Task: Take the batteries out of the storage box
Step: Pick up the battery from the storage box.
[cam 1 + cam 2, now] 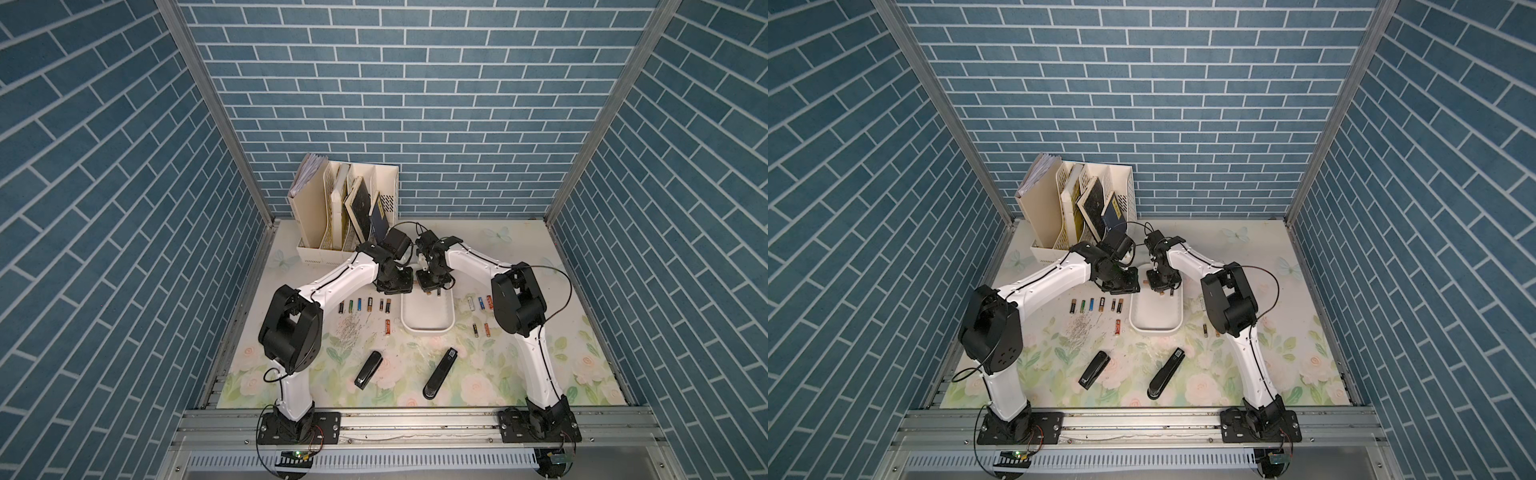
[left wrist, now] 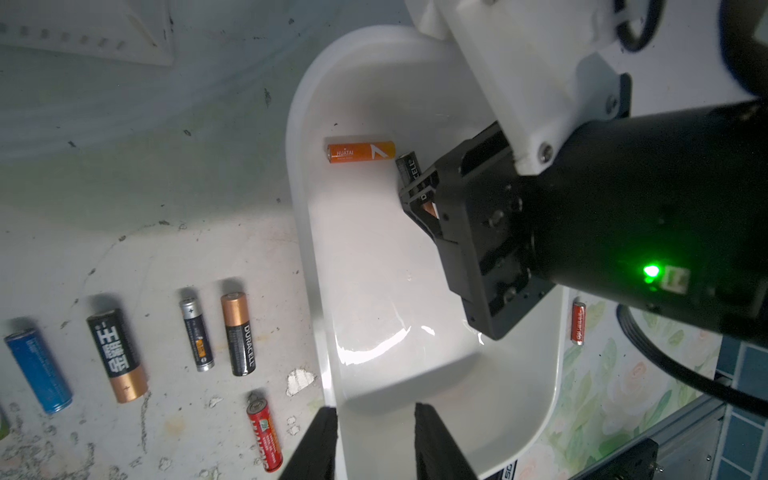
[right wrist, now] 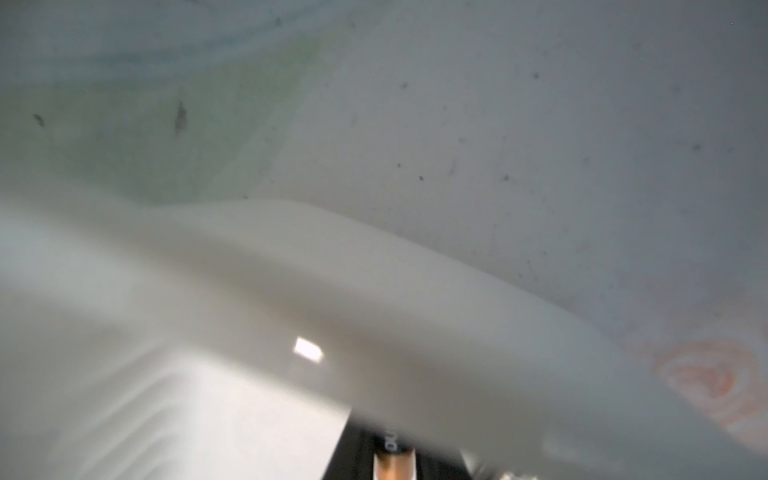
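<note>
White storage box (image 2: 307, 249) was nearly emptied lol: most batteries (image 2: 237, 332) were lined up on the table (image 2: 124, 249). Two were left inside, an orange Huatai cell (image 2: 360, 151) untouched and a black Duracell cell (image 2: 409, 165) clamped by the right gripper (image 2: 419, 191). The left gripper (image 2: 376, 444) was seen with jaws parted.

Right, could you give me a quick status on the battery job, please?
Right pincer shut on black battery inside the box. Left pincer open, empty, astride box rim. Orange battery lying in box, close beside. Nothing blocking.
</note>
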You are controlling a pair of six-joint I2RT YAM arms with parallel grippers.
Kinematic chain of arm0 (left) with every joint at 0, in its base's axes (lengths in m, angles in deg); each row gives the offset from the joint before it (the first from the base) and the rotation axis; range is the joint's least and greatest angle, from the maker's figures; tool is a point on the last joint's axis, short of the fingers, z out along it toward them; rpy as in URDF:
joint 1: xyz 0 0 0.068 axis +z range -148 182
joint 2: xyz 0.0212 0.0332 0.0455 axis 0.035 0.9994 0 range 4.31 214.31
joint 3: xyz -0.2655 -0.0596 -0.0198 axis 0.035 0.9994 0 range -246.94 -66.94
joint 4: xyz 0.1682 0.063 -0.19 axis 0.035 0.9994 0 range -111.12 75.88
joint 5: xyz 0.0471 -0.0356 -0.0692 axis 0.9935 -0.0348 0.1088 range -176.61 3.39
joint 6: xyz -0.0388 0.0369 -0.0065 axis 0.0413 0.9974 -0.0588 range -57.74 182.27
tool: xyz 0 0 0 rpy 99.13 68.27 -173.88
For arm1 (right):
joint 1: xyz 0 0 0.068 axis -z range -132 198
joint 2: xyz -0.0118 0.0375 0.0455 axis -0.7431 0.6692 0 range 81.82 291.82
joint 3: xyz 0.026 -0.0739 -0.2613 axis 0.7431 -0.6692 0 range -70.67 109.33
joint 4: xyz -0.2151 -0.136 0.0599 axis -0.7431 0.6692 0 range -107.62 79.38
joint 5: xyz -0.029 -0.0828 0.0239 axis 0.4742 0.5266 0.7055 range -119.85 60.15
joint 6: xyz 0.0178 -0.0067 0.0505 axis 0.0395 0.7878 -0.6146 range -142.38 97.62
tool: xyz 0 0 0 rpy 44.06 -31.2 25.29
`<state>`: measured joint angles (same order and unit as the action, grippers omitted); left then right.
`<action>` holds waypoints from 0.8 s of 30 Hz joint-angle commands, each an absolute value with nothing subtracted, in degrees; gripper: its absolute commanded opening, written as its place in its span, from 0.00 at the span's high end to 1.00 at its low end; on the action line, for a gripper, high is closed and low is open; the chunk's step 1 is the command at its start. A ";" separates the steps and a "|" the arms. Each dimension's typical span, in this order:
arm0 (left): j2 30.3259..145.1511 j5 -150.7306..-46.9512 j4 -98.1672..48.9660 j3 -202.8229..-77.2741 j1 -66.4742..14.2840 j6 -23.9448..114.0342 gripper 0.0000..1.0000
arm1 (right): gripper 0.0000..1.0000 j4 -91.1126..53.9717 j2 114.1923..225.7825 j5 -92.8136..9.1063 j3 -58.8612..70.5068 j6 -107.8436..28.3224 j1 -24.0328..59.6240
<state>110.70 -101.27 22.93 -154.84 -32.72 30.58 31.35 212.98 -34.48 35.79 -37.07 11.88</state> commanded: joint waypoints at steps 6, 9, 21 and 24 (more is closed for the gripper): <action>109.51 -101.47 22.41 -152.90 -31.75 31.69 0.63 | 0.85 35.08 213.00 -33.88 36.07 -36.92 11.40; 109.60 -101.89 22.21 -153.05 -31.20 32.29 0.63 | 0.86 35.35 211.00 -35.57 35.94 -37.62 11.39; 110.04 -103.64 20.28 -153.23 -29.59 33.58 0.63 | 0.86 37.28 203.45 -37.51 35.26 -40.28 11.38; 110.22 -103.97 20.10 -153.34 -29.43 33.99 0.63 | 0.86 38.34 201.54 -37.09 34.66 -40.57 11.55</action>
